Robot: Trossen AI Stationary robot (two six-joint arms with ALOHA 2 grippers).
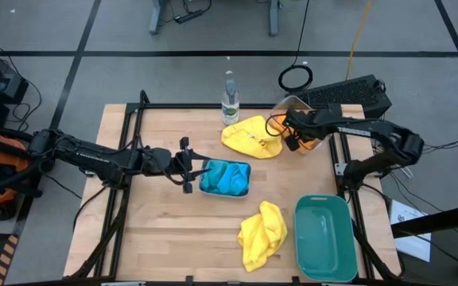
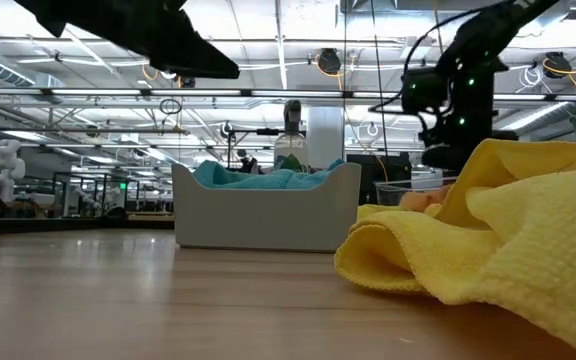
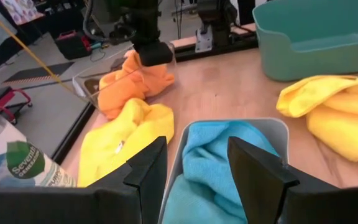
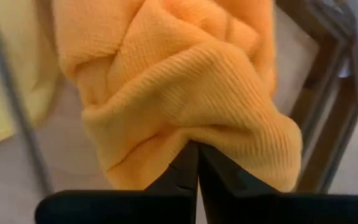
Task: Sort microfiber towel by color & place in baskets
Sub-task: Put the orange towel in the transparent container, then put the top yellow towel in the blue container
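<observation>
1. The surface is a pale wooden table top (image 1: 173, 230) with a dark frame along its edges, standing on a grey floor marked with dark lines.
2. Landmark: the grey-blue basket (image 1: 245, 184) near the table's middle, filled with blue towels (image 1: 223, 176).
3. The left gripper (image 1: 188, 165) hangs just beside that basket on the left arm's side, fingers partly apart and holding nothing; its wrist view looks past them onto the blue cloth.
4. Beyond the basket, toward the far edge, lies a yellow towel (image 1: 251, 137), and a clear bottle (image 1: 230, 98) stands near it at the table's far edge.
5. Past that yellow towel from the basket sits the clear basket (image 1: 293, 105) with orange towel (image 3: 135, 84) in it. The right gripper (image 4: 197, 149) is there with its fingers pinched together on the orange cloth.
6. On the basket's near side a second yellow towel (image 1: 262, 232) lies loose, touching or just beside the dark green basket (image 1: 326, 238).
7. In the low view the room behind is a wide workshop hall with ceiling strip lights, cables and equipment.
</observation>
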